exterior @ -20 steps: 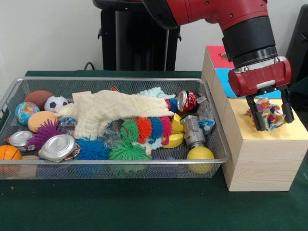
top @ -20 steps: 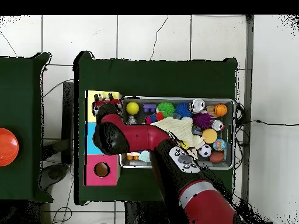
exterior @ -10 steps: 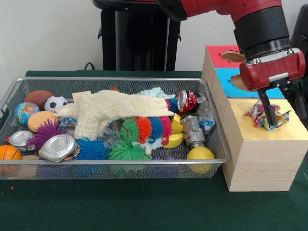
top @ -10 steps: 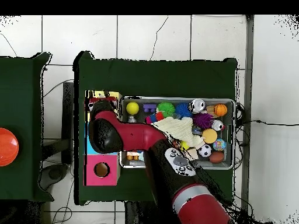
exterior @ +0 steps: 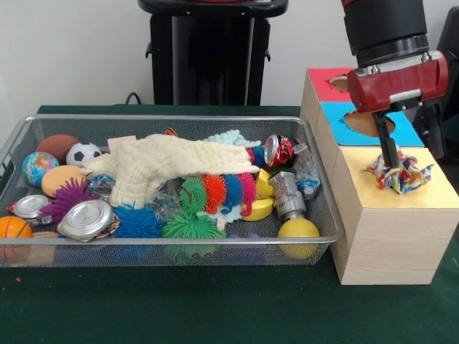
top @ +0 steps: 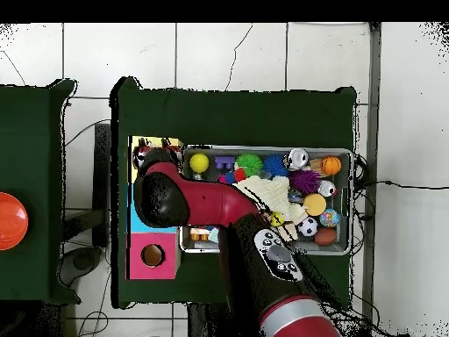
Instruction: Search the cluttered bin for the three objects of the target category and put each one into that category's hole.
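A crumpled multicoloured wrapper (exterior: 401, 174) lies on the yellow top (exterior: 430, 195) of the wooden box, loose. My gripper (exterior: 413, 159) hangs just over it, open, its left finger (exterior: 388, 147) at the wrapper's left half and the other finger off to the right. Behind the yellow top are the blue top with its hole (exterior: 367, 123) and the red top with its hole (exterior: 343, 83). In the overhead view the arm (top: 168, 198) covers the gripper; the wrapper (top: 142, 158) peeks out on the yellow section (top: 165, 142).
The wire bin (exterior: 324, 215) holds a cream cloth (exterior: 168, 165), spiky balls (exterior: 188, 225), a crushed red can (exterior: 280, 151), metal lids (exterior: 87, 218), a yellow ball (exterior: 298, 229) and several sport balls (exterior: 83, 153). The box stands right against the bin's right side.
The gripper has risen and still hangs over the wrapper, which stays lying on the yellow top. The bin's contents have not moved.
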